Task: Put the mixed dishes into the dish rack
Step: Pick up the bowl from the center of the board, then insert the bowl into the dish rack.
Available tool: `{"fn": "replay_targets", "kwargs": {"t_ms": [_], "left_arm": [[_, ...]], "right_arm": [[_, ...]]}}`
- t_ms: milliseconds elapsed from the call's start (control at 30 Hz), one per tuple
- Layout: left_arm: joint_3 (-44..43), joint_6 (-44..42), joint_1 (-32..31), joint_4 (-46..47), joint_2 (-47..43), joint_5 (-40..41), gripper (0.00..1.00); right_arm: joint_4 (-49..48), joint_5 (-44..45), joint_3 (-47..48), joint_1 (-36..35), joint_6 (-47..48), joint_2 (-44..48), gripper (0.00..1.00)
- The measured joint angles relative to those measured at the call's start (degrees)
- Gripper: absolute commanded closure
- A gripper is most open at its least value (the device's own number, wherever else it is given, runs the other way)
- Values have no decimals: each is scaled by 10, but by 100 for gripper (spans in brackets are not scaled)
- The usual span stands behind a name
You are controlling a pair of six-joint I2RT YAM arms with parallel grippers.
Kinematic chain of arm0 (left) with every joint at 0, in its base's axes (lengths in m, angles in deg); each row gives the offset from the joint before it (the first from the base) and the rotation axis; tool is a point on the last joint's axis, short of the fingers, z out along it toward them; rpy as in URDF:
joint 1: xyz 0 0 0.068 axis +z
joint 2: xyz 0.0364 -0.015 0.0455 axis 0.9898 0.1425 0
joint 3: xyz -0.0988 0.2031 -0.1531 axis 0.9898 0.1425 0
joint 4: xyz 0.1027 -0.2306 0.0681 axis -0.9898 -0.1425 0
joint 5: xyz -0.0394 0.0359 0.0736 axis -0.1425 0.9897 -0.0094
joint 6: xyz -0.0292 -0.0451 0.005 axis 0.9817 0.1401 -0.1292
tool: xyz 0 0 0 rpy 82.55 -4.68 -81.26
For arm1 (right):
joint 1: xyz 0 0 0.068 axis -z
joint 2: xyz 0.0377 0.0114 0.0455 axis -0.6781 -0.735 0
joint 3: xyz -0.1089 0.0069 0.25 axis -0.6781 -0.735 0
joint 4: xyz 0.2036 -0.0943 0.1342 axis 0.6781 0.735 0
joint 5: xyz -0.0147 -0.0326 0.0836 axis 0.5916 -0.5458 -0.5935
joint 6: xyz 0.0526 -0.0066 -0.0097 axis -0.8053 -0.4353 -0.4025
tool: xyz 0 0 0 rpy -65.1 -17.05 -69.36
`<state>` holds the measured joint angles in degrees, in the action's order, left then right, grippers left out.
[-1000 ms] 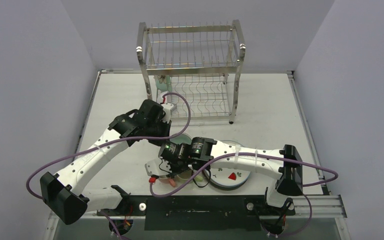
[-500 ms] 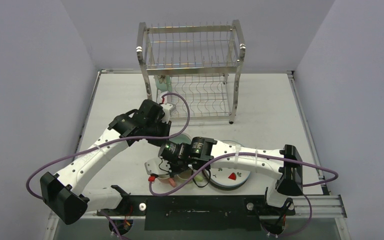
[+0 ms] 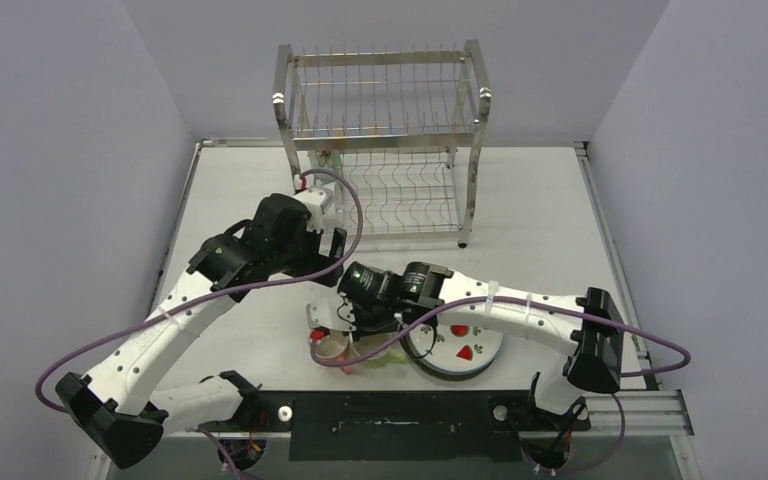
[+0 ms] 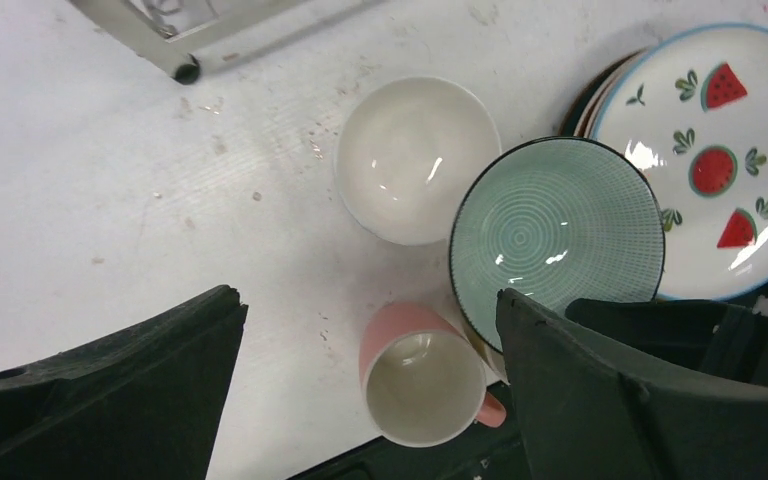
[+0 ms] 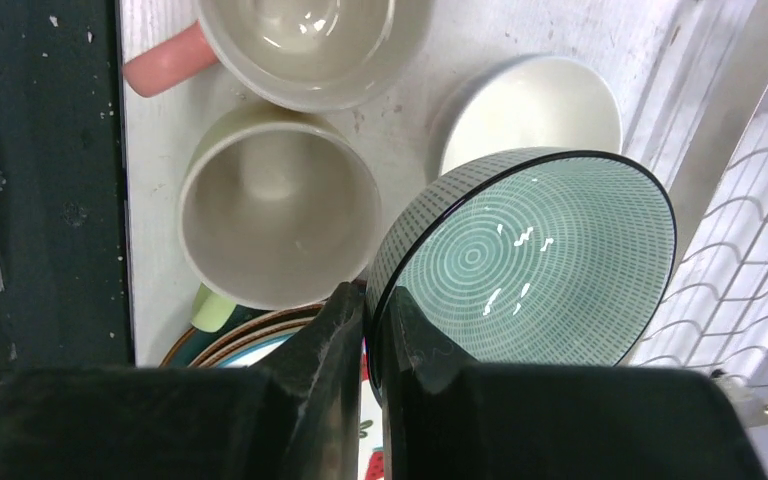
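I saw right gripper [image 5: 368, 300] clamped on rim of mint-green ribbed ceramic bowl [image 5: 525, 260]; bowl was tilted, just beside pale-green mug [image 5: 278, 215] and small white bowl [image 5: 530, 110]. Left gripper [image 4: 367, 298] hung spread wide, empty, above pink mug [image 4: 415, 375]. Tall steel wire dish rack [image 3: 380, 130] stood close behind bowls, at table's far side.

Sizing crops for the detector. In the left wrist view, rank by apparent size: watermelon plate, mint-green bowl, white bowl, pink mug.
1. watermelon plate, partly cropped
2. mint-green bowl, possibly lifted nearer the camera, so its lead is unsure
3. white bowl
4. pink mug
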<state>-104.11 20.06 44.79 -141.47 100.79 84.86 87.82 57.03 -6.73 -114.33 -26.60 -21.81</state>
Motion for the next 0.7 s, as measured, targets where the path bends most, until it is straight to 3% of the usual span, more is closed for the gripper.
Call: {"fn": "replay_targets", "kwargs": {"t_ms": [333,700], "left_arm": [[3,-11,4,44,-94,149,3],[122,-43,5,144,-232,264,3]], "right_arm": [[-93,-86,-58,81,-76,57,100],[-288,-141,-123,174,-236,57,100]]}}
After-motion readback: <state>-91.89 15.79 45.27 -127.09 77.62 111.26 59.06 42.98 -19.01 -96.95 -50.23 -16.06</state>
